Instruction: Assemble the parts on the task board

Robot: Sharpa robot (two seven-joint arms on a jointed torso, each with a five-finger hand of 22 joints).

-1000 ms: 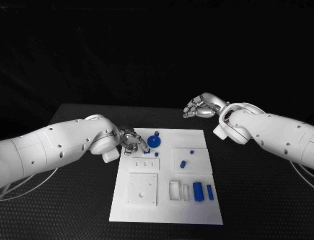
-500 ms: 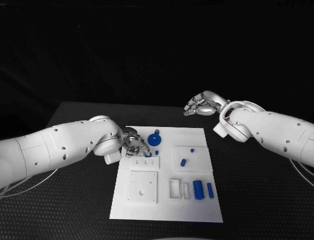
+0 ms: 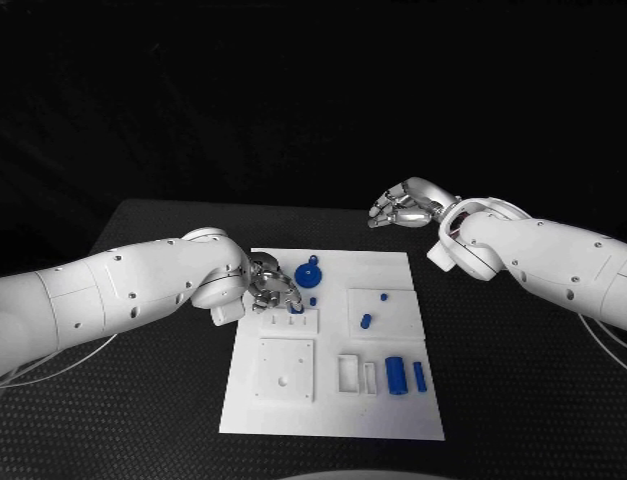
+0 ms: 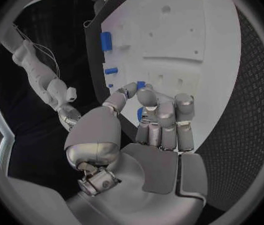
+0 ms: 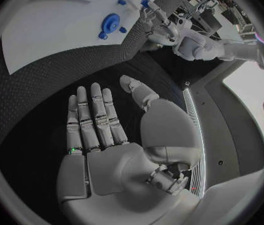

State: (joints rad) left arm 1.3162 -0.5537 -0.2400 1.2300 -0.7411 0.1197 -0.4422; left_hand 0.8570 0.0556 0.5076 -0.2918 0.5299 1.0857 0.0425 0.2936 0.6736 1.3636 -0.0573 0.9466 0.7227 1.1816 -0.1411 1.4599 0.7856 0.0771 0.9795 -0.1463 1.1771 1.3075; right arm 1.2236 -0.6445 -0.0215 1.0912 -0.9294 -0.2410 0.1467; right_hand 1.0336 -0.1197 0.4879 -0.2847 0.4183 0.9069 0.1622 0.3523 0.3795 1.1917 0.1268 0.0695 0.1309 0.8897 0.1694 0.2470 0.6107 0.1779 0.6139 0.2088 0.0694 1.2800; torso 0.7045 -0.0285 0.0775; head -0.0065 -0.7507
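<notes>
White task board lying flat mid-table on the black table, long axis running away from the robot. Left hand poised over the board's far-left area, fingers curled around a small blue part, pinched between thumb and fingers; part's pointing direction too hidden to tell. Round blue disc part just beside that hand, on the board. Two small blue pegs lying in a raised square mid-board. Blue cylinder and slimmer blue bar lying side by side lower right, long axes along the board's length. Right hand hovering beyond the board's far edge, released, fingers spread, grasping nothing. No readable writing or labels.
</notes>
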